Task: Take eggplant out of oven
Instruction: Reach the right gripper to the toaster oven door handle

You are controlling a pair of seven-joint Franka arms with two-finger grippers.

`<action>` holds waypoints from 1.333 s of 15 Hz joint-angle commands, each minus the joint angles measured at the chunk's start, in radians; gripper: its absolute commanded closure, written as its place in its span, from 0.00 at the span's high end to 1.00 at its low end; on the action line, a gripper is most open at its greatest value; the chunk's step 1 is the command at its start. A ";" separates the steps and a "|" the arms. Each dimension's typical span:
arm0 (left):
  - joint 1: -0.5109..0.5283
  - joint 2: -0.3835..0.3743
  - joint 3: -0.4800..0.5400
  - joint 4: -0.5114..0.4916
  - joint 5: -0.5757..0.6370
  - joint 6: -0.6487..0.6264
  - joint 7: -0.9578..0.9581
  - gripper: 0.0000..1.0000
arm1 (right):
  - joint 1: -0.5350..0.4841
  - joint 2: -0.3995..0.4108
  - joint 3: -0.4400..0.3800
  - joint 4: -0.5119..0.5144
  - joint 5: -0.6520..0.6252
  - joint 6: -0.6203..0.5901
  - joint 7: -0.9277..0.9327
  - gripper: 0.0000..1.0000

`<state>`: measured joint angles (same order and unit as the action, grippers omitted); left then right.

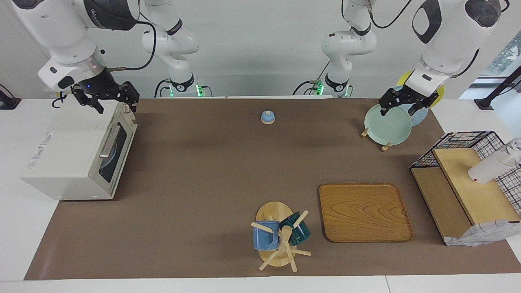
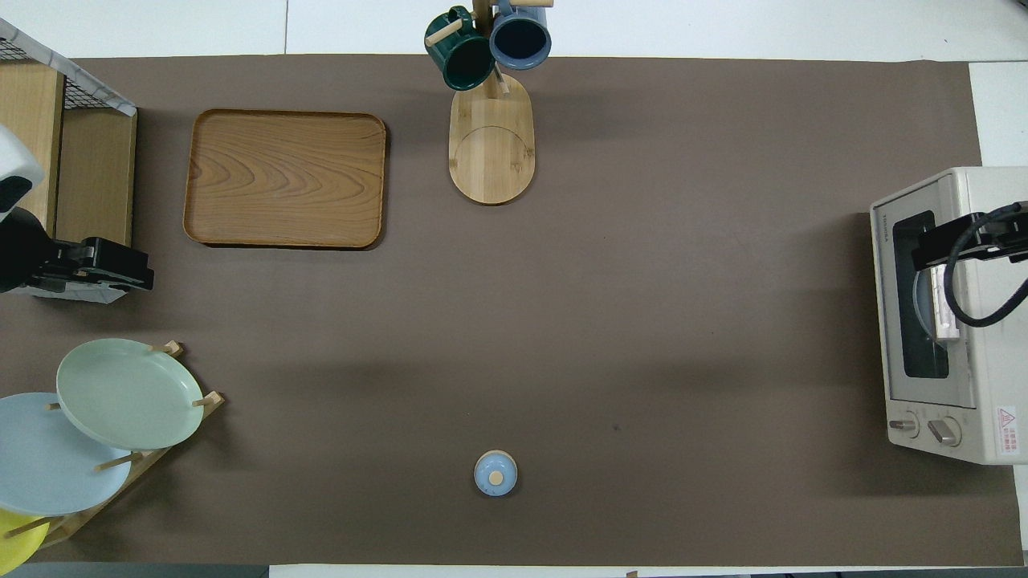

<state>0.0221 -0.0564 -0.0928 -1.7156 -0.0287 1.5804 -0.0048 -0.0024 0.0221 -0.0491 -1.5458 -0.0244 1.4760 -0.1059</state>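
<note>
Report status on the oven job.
Both grippers open: right gripper over oven, left gripper over plate rack. Oven door shut. Eggplant unseen.

Both arms have glossy white shells with black joint bands, black end effectors [image 1: 105,97] [image 1: 403,105], looped black cables and green base lights.

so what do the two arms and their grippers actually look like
Both arms are glossy white with rounded segments and dark grey or black joint caps. Black cables loop along them, and green lights glow at the bases. The left gripper and right gripper are black and two-fingered.
</note>
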 commanded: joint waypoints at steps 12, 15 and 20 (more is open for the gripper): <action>0.016 -0.008 -0.011 -0.004 0.015 -0.002 0.011 1.00 | -0.024 -0.097 -0.005 -0.258 -0.026 0.237 -0.072 0.00; 0.016 -0.008 -0.011 -0.004 0.015 -0.002 0.011 1.00 | -0.031 -0.094 -0.008 -0.295 -0.109 0.257 -0.052 0.00; 0.016 -0.008 -0.011 -0.004 0.015 -0.002 0.012 1.00 | -0.057 -0.074 -0.006 -0.391 -0.193 0.355 0.025 0.00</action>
<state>0.0221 -0.0564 -0.0928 -1.7156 -0.0287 1.5804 -0.0048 -0.0527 -0.0342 -0.0621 -1.8659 -0.1752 1.7684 -0.1142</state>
